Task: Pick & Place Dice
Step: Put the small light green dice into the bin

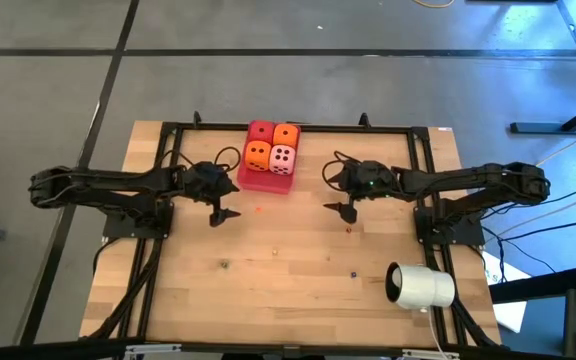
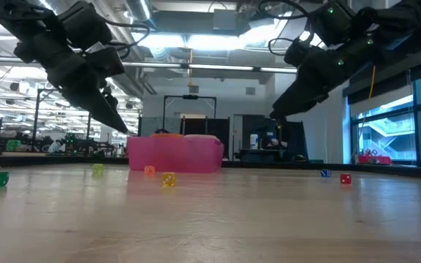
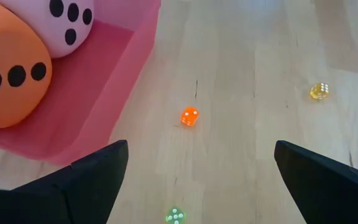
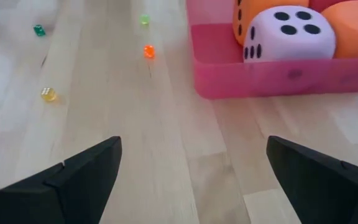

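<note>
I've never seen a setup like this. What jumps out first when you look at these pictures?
Four big soft dice, two orange, one red, one pale pink, sit packed together in a pink tray at the table's far middle. The left gripper and right gripper hang open on either side of it. A white cylinder lies near the table's front right.
</note>
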{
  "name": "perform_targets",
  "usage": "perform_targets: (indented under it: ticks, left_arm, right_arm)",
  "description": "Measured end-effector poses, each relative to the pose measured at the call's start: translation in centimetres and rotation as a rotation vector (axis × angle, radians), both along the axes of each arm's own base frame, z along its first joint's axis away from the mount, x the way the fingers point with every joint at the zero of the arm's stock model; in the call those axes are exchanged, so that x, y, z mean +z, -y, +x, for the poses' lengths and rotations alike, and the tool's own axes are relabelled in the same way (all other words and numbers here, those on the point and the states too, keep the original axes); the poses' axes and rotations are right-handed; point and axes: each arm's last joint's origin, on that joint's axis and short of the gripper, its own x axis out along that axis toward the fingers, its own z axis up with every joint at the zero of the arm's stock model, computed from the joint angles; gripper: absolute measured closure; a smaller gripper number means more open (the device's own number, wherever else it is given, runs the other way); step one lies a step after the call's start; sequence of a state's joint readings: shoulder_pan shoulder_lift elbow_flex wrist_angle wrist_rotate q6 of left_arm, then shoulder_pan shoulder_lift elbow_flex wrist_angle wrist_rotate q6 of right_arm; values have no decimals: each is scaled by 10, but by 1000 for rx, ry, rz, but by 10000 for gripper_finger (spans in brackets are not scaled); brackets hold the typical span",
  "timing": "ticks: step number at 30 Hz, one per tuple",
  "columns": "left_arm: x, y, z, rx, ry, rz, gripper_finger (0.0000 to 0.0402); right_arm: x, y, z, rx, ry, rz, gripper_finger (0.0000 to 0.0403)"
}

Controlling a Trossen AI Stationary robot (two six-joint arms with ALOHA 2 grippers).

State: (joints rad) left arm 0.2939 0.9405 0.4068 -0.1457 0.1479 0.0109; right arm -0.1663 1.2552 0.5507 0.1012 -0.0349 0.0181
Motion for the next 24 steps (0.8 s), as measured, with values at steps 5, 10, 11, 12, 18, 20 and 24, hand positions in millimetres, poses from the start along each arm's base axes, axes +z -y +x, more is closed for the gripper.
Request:
perform_targets:
  ticks: [5,10,11,12,18,20,24]
  left_arm:
    - [-3,1,-3,-11,-45,9,2]
    - [-10,5,-6,40,-136,-15,34]
    - [-11,6,-7,55,-151,-27,47]
    - [-12,8,-7,62,-160,-39,61]
    - [-25,15,-7,71,-197,-50,149]
    - [-33,15,-8,104,-209,-54,172]
    - [-46,15,-11,142,-209,-57,206]
  right_arm:
    - [1,0,1,0,19,-6,3]
    - [2,0,1,0,24,-7,3]
    - [2,0,1,0,24,-7,3]
    - [2,0,1,0,24,-7,3]
    - [2,0,1,0,21,-7,3]
    - [2,0,1,1,21,-7,3]
    - [2,0,1,1,21,-7,3]
